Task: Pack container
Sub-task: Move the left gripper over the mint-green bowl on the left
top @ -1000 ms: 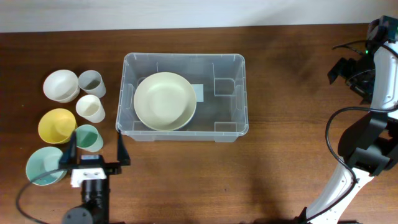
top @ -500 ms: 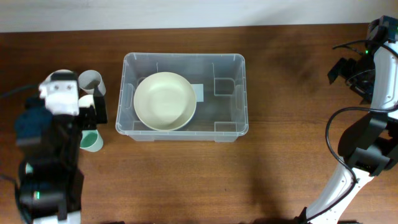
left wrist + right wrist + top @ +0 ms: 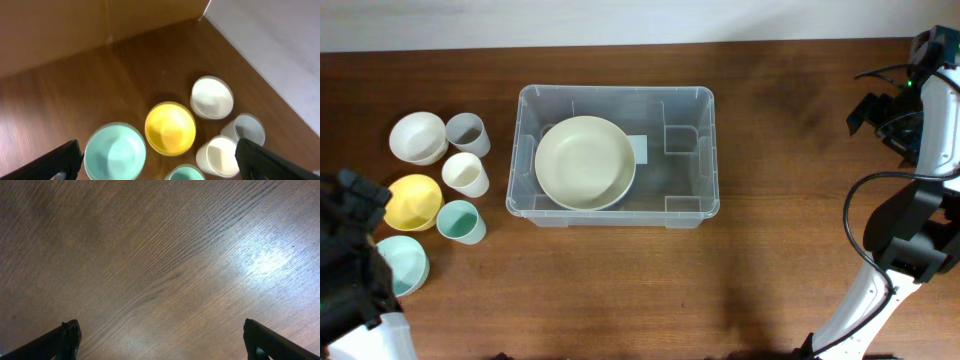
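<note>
Two hands spread wide, holding nothing: left hand [image 3: 160, 157] high up to the left of yellow bowl [image 3: 170, 127], right hand [image 3: 160, 340] above table [image 3: 150, 255].

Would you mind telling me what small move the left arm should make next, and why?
Probably lower the left arm toward the yellow bowl: its jaws stand open and empty, the bowl sits roughly centred between them in the wrist view, and the container holds only one pale bowl.

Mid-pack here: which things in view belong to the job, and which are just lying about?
Job: container, pale bowl inside it; likely to pack: white bowl, grey cup, cream cup, yellow bowl, teal cup, teal bowl.
Just there: table.
</note>
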You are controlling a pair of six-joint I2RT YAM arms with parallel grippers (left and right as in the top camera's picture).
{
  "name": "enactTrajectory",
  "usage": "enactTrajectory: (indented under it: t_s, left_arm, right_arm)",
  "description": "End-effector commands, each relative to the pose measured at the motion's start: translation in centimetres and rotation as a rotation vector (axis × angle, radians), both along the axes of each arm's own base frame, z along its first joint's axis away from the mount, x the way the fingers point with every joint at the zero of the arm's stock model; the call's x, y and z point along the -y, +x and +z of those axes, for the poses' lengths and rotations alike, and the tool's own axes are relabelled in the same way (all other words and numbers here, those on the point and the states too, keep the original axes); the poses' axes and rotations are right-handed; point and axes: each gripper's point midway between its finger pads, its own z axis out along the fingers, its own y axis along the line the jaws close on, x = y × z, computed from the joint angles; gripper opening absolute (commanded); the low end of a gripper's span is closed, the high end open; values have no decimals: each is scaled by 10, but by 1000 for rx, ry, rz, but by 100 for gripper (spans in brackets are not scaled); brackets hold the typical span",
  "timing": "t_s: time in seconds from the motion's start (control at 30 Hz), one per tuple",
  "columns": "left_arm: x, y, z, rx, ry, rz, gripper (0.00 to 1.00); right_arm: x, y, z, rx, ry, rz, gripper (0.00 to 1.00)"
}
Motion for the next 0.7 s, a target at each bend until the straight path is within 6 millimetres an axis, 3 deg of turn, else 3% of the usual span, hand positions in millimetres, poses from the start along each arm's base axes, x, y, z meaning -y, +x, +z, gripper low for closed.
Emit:
enactTrajectory:
  t_s: [0.0, 0.1, 0.2, 0.33, 0.67]
  left_arm:
    - [8, -9, -9, 8, -100, 26, 100]
    - [-11, -33, -18, -50, -85, 209, 100]
    - [-21, -50, -46, -14, -254, 427, 100]
    - [-24, -30, -83, -27, -459, 398, 100]
    - [-28, -28, -188, -303, -754, 468, 100]
  right_arm:
    - [1, -1, -1, -4, 0, -4, 99]
    - [1, -1, -1, -4, 0, -3, 99]
    - [1, -1, -1, -4, 0, -4, 99]
    - [1, -1, -1, -4, 0, -4, 99]
    - [1, -1, -1, -4, 0, -4, 99]
